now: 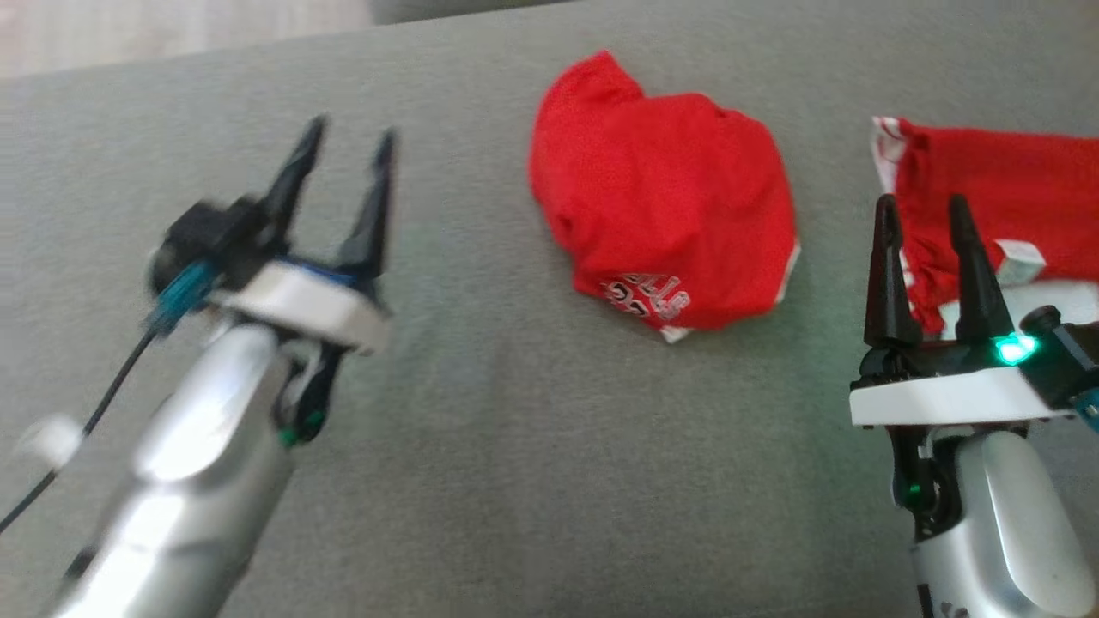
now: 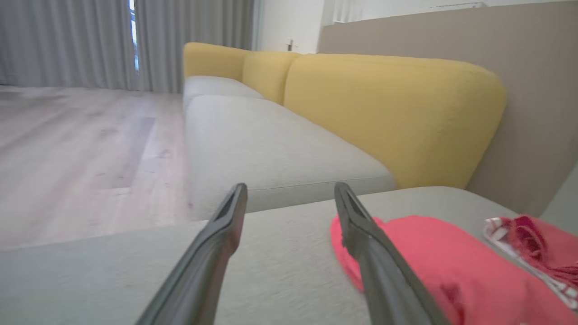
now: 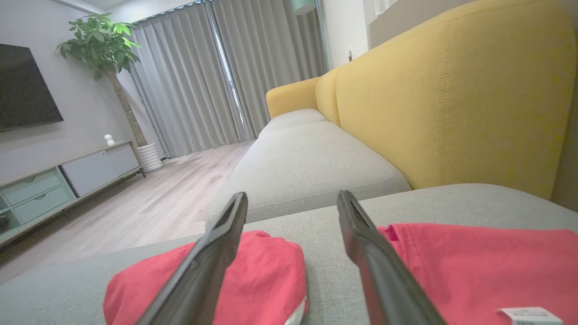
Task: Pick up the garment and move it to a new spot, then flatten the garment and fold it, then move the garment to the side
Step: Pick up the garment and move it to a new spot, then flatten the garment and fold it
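Left jaws wide apart, nothing between them; the head view is blurred there. Crumpled red garment lies on the grey sofa seat, to the right of the left jaws and a little ahead, not touching. Right jaws also wide, empty. The garment sits ahead-left of them, and a second red garment with a white label lies just ahead-right.

Our two forearms are rounded and silvery, each capped by a flat white wrist plate that carries two long, tapering dark fingers. By our left gripper we see a teal connector and a thin black cable; by our right gripper a bright green light glows at the plate's edge, a smaller one below.
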Controlling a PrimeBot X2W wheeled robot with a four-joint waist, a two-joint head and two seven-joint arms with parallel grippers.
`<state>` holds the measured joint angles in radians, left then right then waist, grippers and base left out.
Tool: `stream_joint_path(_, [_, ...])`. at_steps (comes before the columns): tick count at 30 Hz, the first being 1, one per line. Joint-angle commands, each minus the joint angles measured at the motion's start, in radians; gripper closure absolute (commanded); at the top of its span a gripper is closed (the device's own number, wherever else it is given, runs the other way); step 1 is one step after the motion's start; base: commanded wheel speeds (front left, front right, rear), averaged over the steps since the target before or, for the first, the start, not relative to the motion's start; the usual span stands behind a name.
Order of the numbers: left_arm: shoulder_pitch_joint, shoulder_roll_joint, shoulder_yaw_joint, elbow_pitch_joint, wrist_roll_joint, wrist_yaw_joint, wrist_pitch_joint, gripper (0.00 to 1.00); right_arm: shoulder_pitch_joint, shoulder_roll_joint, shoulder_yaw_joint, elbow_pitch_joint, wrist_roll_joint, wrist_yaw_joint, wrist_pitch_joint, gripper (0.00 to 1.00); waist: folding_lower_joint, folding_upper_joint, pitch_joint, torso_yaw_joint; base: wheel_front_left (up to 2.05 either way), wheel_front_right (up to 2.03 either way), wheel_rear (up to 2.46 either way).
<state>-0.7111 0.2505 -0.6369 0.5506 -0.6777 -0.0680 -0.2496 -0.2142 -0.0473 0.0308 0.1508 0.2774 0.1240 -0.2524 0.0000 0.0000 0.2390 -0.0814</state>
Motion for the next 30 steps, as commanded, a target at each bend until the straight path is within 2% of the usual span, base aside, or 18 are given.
stream_joint_path(1, [0.018, 0.055, 0.067, -0.053, 0.031, 0.013, -0.012, 0.00, -0.008, -0.003, 0.016, -0.024, -0.015, 0.007, -0.009, 0.00, 0.0000, 0.0000, -0.023, 0.037, 0.00, 0.00, 0.00])
stream_joint_path(6, [0.210, 0.096, 0.203, -0.199, 0.104, 0.054, -0.012, 0.00, 0.017, -0.003, -0.004, -0.009, -0.037, 0.007, -0.009, 0.00, 0.0000, 0.0000, -0.056, 0.089, 0.00, 0.00, 0.00])
stream_joint_path(8, [0.296, 0.090, 0.250, -0.265, 0.135, 0.068, -0.012, 0.00, 0.025, -0.003, -0.010, -0.003, -0.039, 0.007, -0.009, 0.00, 0.0000, 0.0000, -0.066, 0.102, 0.00, 0.00, 0.00])
stream_joint_path(11, [0.441, 0.045, 0.322, -0.375, 0.195, 0.089, -0.012, 0.00, 0.032, -0.003, -0.004, 0.010, -0.040, 0.007, -0.009, 0.00, 0.0000, 0.0000, -0.071, 0.115, 0.00, 0.00, 0.00])
stream_joint_path(14, [0.512, -0.005, 0.366, -0.417, 0.219, 0.082, -0.012, 0.00, 0.033, -0.003, -0.002, 0.015, -0.039, 0.007, -0.009, 0.00, 0.0000, 0.0000, -0.074, 0.118, 0.00, 0.00, 0.00])
stream_joint_path(19, [0.543, -0.056, 0.401, -0.435, 0.285, 0.050, -0.012, 0.00, 0.032, -0.003, -0.001, 0.021, -0.039, 0.007, -0.009, 0.00, 0.0000, 0.0000, -0.074, 0.119, 0.00, 0.00, 0.00])
stream_joint_path(30, [0.544, -0.121, 0.464, -0.426, 0.350, -0.013, -0.012, 0.00, 0.027, -0.003, -0.005, 0.028, -0.039, 0.007, -0.009, 0.00, 0.0000, 0.0000, -0.065, 0.116, 0.00, 0.00, 0.00])
